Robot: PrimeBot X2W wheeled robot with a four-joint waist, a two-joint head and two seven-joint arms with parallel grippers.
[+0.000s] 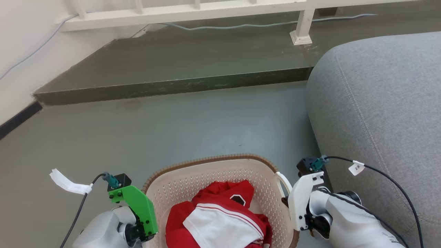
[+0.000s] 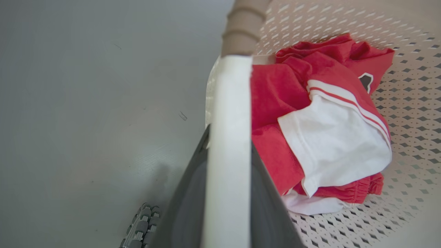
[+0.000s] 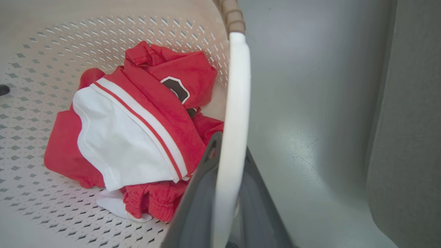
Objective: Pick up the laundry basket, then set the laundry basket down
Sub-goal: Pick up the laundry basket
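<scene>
We hold the laundry basket (image 1: 206,179).
Our left gripper (image 2: 229,137) and right gripper (image 3: 231,144) each clamp a handle (image 2: 227,103) — clothes (image 2: 310,137) just inward.

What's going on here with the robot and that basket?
The robot has the basket gripped on both sides: its left hand is closed on the left handle, and its right hand on the right handle. Red and white clothes lie inside. The basket is low in front of the robot, over the grey floor beside a grey sofa. Whether it is off the floor yet cannot be told.
</scene>
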